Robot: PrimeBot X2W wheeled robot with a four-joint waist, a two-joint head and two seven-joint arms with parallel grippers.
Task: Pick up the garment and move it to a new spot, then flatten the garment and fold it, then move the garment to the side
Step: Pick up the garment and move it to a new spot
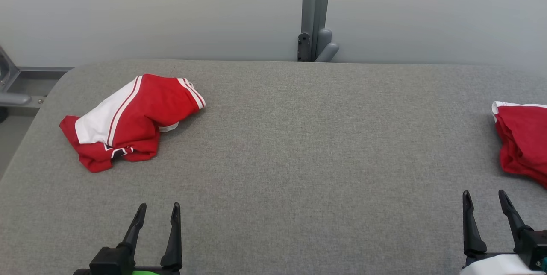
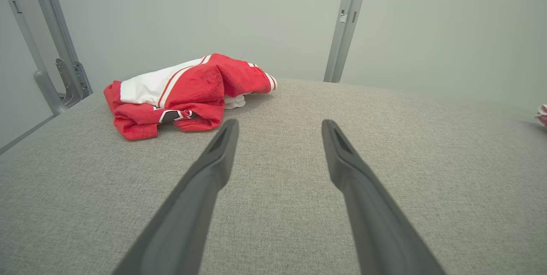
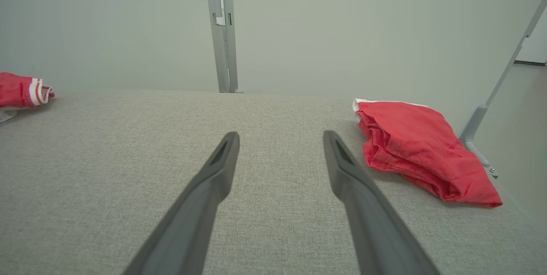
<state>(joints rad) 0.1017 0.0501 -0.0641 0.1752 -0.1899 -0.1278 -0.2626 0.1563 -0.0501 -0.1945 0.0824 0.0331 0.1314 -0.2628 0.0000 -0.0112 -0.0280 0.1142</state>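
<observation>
Bottom edge of head view: left gripper (image 1: 159, 205) lower left, right gripper (image 1: 483, 193) lower right, fingers pointing up the frame. Both have jaws spread wide and hold no cloth, tips over the grey table (image 1: 299, 159). Left wrist view agrees: 2 fingers apart, table fabric showing through the gap. Same in the right wrist view.

Garment (image 1: 132, 121): red with a white panel and white stripes, a crumpled heap in the upper left of the head view. It lies on the table near the far-left corner, well apart from the left gripper. In the left wrist view it sits upper left (image 2: 188, 91), beyond the left fingertip, not touching.

Red bundle (image 1: 523, 142): right edge of the head view, cut off by the frame, white trim at its top corner. In the right wrist view (image 3: 419, 147) it looks folded in layers, right of centre, near the table's right edge, clear of the fingers.

The 2 cloths are well apart, table surface between them. Behind the table: pale wall (image 1: 128, 10), grey post (image 1: 315, 10) top centre.
</observation>
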